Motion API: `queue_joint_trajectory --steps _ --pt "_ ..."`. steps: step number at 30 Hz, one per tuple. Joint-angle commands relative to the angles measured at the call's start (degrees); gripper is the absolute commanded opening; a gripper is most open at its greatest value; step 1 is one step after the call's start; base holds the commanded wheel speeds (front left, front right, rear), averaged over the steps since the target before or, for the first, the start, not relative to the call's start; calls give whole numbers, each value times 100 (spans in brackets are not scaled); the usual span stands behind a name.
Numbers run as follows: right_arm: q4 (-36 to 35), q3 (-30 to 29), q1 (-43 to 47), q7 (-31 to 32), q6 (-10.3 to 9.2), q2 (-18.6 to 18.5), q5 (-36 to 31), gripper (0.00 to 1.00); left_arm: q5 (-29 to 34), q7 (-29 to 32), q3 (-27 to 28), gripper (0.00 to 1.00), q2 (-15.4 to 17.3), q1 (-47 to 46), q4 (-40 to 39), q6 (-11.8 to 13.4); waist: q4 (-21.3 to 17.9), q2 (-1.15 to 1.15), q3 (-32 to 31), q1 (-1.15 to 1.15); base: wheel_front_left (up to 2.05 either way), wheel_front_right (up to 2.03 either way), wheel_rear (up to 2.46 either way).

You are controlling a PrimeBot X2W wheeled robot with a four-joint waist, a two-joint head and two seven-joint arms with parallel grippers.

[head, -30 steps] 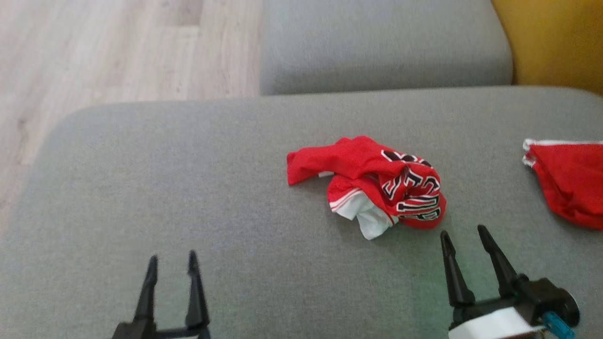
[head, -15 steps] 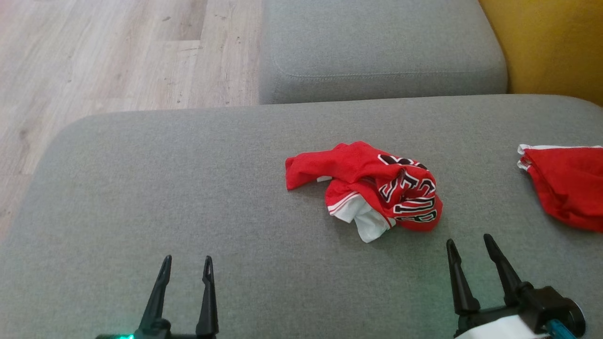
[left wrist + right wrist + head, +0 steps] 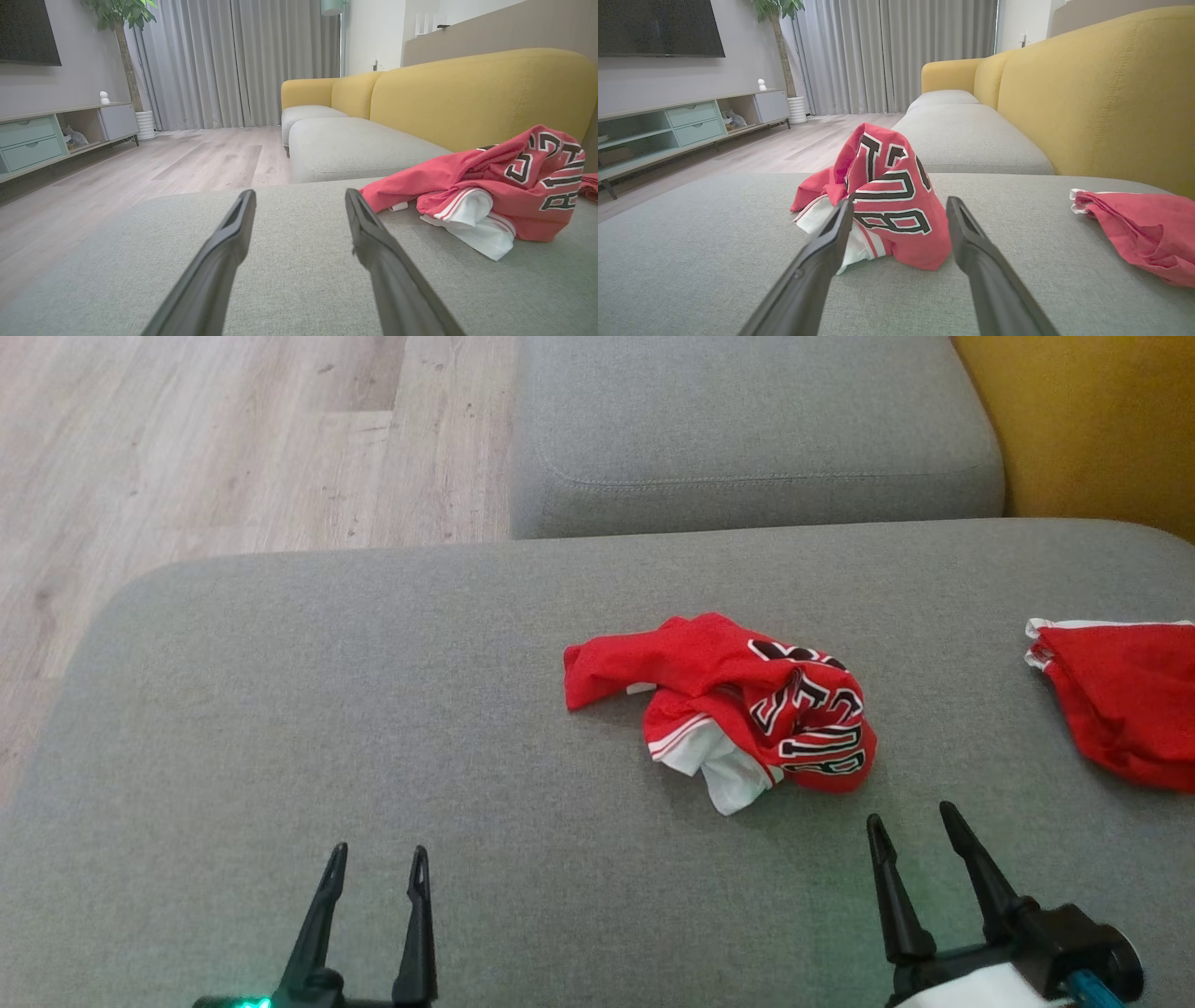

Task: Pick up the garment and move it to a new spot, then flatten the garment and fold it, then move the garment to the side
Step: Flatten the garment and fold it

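Since a second ago, the left hand [image 3: 379,848] has slid a little rightward along the bottom edge of the head view, and the right hand [image 3: 908,812] sits slightly lower in the frame. The jersey [image 3: 738,700] has not stirred; the small shift of the whole picture is the camera's. Both hands hover low over the grey cushion [image 3: 327,709], fingers pointing up the frame and spread wide, holding nothing. The left is at lower left, well apart from the jersey. The right is at lower right, its tips just below the jersey's lower edge and not touching it. There are two hands. There are two red garments: the crumpled jersey right of centre, with black-and-white lettering, and a second red cloth [image 3: 1120,700] at the right edge. A second grey cushion [image 3: 747,429] lies at the top.
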Motion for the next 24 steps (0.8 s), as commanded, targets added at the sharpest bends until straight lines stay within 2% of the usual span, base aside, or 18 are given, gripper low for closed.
queue_joint_trajectory --steps 1,14,24 --pt "-180 156 -150 2 -4 -31 15 100 -15 -54 172 100 -25 -193 -147 -27 1 0 10 0 0 0 0" --pt "-187 304 -227 2 -4 -31 -37 100 -121 -54 147 100 -27 -204 -72 -6 -205 0 124 0 0 0 0" --pt "-251 414 -308 2 -4 -31 -74 100 -136 -55 60 100 -28 -315 75 -65 -825 0 376 0 0 0 0"
